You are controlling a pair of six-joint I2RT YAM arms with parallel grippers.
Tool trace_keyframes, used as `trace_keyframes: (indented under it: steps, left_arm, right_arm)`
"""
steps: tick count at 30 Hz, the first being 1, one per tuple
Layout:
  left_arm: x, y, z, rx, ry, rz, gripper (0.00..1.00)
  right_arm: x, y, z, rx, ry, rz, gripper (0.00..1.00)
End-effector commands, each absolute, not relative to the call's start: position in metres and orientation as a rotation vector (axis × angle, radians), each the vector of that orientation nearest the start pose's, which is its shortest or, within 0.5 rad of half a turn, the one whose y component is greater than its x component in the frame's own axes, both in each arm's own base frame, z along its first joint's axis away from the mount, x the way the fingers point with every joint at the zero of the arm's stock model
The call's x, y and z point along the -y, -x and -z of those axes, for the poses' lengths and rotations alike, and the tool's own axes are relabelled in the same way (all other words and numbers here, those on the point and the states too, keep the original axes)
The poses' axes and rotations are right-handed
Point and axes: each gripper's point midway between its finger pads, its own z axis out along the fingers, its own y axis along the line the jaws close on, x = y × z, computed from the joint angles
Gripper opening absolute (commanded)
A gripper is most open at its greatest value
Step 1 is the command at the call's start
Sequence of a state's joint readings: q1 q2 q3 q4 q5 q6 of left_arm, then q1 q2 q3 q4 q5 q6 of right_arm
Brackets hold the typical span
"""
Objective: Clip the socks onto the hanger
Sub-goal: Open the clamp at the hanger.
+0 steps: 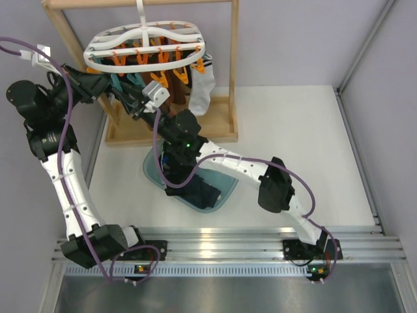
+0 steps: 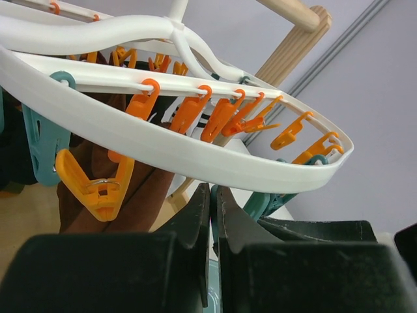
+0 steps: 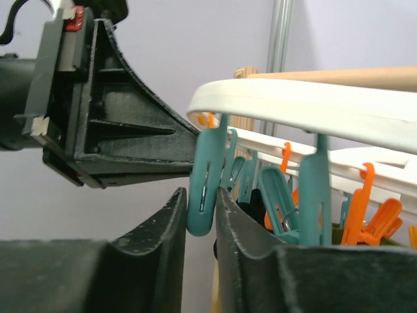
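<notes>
Item: white plastic hanger (image 1: 146,42), an oval lattice hung by its hook from a wooden rack (image 1: 65,32) at the far left corner of the desk. Smooth, hard rails carry rows of orange clips (image 2: 98,186) and teal ones, all glossy sprung pegs on thin loops. Also hanging: a white sock (image 1: 201,91) and brown socks (image 2: 130,189), both soft knit. The dark socks (image 1: 199,192) lie heaped in a shallow translucent teal tray (image 1: 153,176) mid-desk, left of centre, under the right arm; none shows in either gripper. The right gripper (image 3: 201,192) has its ribbed black fingers pressed on both sides of a teal clip (image 3: 207,163). The left gripper (image 2: 213,192) is drawn in to a slit just under the hanger rim, and I cannot tell if it pinches anything. Hazards, as I judge them: the slick clip may squirt out from the pads. The hanger swings freely on its hook, so a push may tilt it off target. The two grippers sit almost touching and may knock together. With no sock presented, the clip may snap shut on nothing.
</notes>
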State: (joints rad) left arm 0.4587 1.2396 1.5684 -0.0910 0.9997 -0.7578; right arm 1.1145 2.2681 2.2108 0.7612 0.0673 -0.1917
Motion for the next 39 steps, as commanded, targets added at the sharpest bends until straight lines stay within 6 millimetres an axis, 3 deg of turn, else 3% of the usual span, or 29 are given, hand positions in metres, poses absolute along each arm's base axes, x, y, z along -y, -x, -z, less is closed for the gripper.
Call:
trace_keyframes:
  steps: [1,2,5,6,10,11,19,25,32,39]
  left_arm:
    - [0.032,-0.314,-0.516,-1.480,-0.099,0.896,0.01]
    - [0.033,-0.312,-0.517,-1.477,-0.101,0.896,0.06]
    - [0.032,-0.309,-0.518,-1.476,-0.089,0.880,0.35]
    - [0.033,-0.308,-0.518,-1.486,-0.079,0.882,0.48]
    - [0.034,-0.301,-0.515,-1.513,-0.076,0.874,0.73]
    - [0.033,-0.300,-0.515,-1.514,-0.073,0.871,0.75]
    - [0.039,-0.286,-0.528,-1.467,-0.101,0.901,0.71]
    - [0.028,-0.300,-0.540,-1.426,-0.080,0.847,0.66]
    - [0.017,-0.317,-0.534,-1.459,-0.048,0.799,0.64]
    - [0.019,-0.323,-0.531,-1.474,-0.053,0.796,0.61]
  right_arm:
    - [-0.566,-0.308,-0.516,-0.707,0.445,-0.844,0.17]
    - [-0.566,-0.307,-0.517,-0.707,0.445,-0.843,0.11]
    - [-0.563,-0.307,-0.521,-0.707,0.440,-0.843,0.00]
    - [-0.563,-0.307,-0.521,-0.708,0.439,-0.842,0.00]
    - [-0.559,-0.308,-0.525,-0.711,0.423,-0.844,0.00]
    - [-0.557,-0.309,-0.527,-0.711,0.419,-0.846,0.00]
    - [-0.556,-0.305,-0.530,-0.709,0.426,-0.871,0.00]
    - [-0.556,-0.296,-0.536,-0.694,0.440,-0.925,0.00]
    - [-0.553,-0.294,-0.541,-0.690,0.438,-0.936,0.00]
    - [-0.552,-0.289,-0.545,-0.675,0.440,-0.963,0.00]
